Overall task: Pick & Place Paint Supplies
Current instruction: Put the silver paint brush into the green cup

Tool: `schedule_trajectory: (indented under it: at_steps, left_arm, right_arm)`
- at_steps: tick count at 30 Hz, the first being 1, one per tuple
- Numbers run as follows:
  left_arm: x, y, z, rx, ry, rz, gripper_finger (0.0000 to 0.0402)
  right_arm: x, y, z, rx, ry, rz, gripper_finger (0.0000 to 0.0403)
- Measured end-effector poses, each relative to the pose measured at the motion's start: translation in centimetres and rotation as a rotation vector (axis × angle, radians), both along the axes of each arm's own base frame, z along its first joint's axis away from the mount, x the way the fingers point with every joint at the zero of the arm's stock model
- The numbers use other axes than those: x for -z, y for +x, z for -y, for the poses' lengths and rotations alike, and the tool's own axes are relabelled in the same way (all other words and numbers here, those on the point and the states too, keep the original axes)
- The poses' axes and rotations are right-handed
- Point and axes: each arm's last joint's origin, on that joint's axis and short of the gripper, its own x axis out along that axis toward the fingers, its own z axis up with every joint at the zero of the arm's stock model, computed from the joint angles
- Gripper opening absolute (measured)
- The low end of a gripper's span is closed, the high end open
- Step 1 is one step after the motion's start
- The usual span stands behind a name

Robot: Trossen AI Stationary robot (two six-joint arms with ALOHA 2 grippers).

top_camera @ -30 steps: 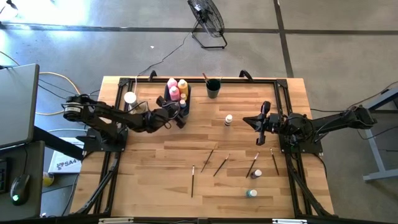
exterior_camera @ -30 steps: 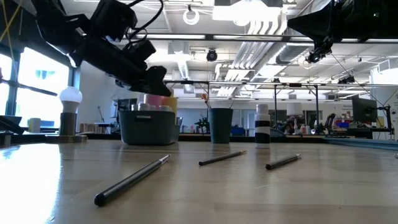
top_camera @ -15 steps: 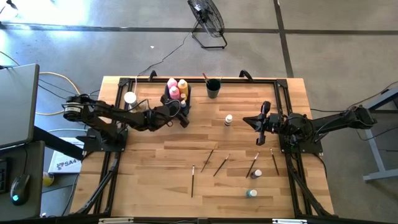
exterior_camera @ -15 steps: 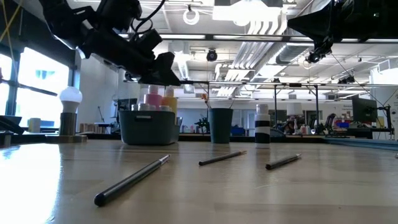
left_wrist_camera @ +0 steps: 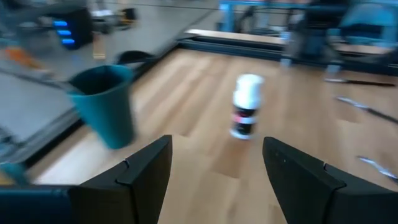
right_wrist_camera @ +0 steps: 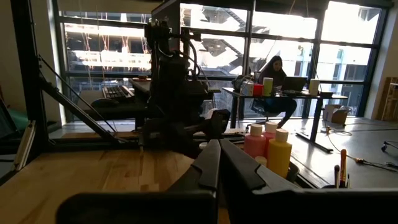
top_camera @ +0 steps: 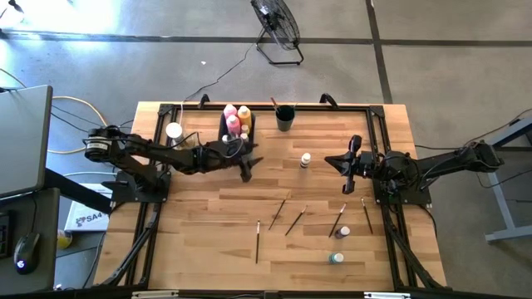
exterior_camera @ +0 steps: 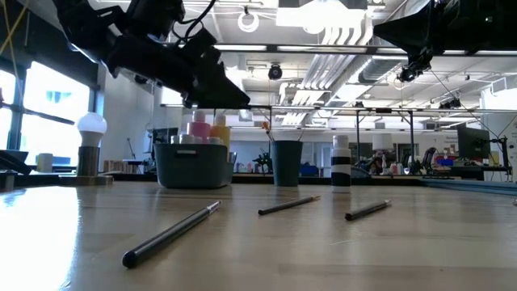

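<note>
1. In the high view the left gripper (top_camera: 246, 169) sat just left of the frame's centre, over the wood beside the dark bin (top_camera: 225, 131). Its fingers (left_wrist_camera: 140, 180) stood well apart in the left wrist view, with nothing between them.
2. The right gripper (top_camera: 347, 164) waited right of centre in the high view. Its fingers (right_wrist_camera: 211, 165) were pressed together and held nothing.
3. The pink squeeze bottle (top_camera: 231, 117) and the yellow squeeze bottle (top_camera: 244, 114) stood in the bin in the upper middle of the high view. The left arm covered the bin's lower part, so what else lay inside could not be made out.
4. A teal cup (top_camera: 285, 118) stood right of the bin, with a thin brush handle showing at its rim. In the left wrist view the cup (left_wrist_camera: 107, 104) was blurred.
5. A small white-capped bottle (top_camera: 306, 159) stood alone at centre. Its label colour was hard to read in the blurred left wrist view (left_wrist_camera: 246, 106).
6. Several paintbrushes (top_camera: 277, 213) lay scattered on the table (top_camera: 191, 241) in the lower middle. Two more small bottles (top_camera: 344, 232) (top_camera: 335, 258) stood toward the lower right.
7. In the low view the nearest brush (exterior_camera: 171, 234) lay at lower left, its silver far end visible.
8. A white knob (top_camera: 174, 130) stood left of the bin.
</note>
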Motion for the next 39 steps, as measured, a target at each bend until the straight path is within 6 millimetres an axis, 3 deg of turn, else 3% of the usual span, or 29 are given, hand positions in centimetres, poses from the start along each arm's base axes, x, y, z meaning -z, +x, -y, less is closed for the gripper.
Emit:
schedule_trajectory:
  at_steps: [6, 33, 39]
  left_arm:
    - [0.01, 0.13, 0.45, 0.153, -0.034, 0.004, 0.0246]
    - [0.0, 0.11, 0.4, 0.136, -0.038, 0.006, 0.0246]
    - [0.05, 0.1, 0.4, 0.136, -0.038, 0.001, 0.0245]
  right_arm:
    - [0.0, 0.0, 0.0, 0.0, 0.0, 0.0, 0.0002]
    - [0.17, 0.02, 0.0, -0.004, 0.028, -0.012, 0.0002]
    - [0.62, 0.01, 0.27, 0.093, 0.05, -0.055, 0.0002]
